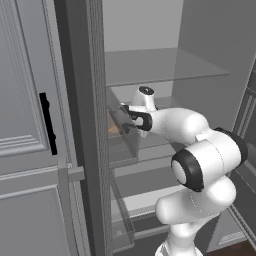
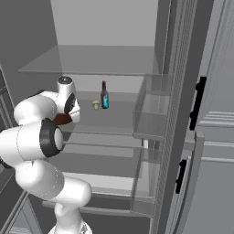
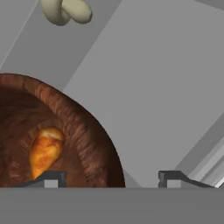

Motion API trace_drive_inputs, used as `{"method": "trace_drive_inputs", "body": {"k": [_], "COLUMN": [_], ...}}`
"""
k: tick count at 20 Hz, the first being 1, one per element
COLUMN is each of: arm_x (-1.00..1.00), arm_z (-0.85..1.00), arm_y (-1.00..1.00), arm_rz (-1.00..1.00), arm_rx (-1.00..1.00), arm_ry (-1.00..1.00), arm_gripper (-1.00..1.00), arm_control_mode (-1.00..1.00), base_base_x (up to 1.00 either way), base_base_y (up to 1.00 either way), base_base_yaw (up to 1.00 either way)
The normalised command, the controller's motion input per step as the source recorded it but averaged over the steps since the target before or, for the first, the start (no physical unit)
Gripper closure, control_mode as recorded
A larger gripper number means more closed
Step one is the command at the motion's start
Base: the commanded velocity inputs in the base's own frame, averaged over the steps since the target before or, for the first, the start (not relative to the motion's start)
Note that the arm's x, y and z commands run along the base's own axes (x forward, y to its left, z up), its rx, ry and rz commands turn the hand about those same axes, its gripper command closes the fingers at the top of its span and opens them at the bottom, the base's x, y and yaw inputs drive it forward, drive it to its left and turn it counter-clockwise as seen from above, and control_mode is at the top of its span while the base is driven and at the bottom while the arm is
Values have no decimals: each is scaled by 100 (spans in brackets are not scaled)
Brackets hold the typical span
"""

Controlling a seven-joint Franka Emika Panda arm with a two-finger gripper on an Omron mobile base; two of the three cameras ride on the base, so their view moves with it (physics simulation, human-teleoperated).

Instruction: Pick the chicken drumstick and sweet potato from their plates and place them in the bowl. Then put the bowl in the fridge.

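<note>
Around me everything is flat grey. To one side stands a panelled cabinet door (image 1: 30, 125) with a black vertical handle (image 1: 48, 123), and another panelled front (image 2: 215, 137) closes off the opposite side. A small dark bottle (image 2: 104, 96) with a blue label stands on a glass shelf (image 2: 114, 109), a pale mushroom-like lump (image 2: 95, 105) just beside it. Light is even and soft.

No readable text, labels, brands, numbers or signs anywhere. The bottle (image 2: 104, 96) on the fridge (image 2: 137, 59) shelf has a blue band that may be a label, too small to read. Fridge doors, handles and the bowl (image 3: 83, 131) carry no markings.
</note>
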Motion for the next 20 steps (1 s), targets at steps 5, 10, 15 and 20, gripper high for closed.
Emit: {"method": "trace_drive_inputs", "body": {"k": [5, 10, 15, 20], "arm_x": [-70, -96, -100, -99], "arm_z": [11, 70, 100, 100], "arm_y": [-29, -49, -65, -59], "arm_rz": [-1, -7, -14, -11], "arm_rx": [6, 8, 6, 0], "arm_ry": [-18, -33, -27, -18], "arm_gripper": [-100, -100, -100, -100], "arm_control_mode": [-100, -100, -100, -100], "base_base_x": [0, 0, 0, 0], "base_base_y": [0, 0, 0, 0], "base_base_yaw": [0, 0, 0, 0]}}
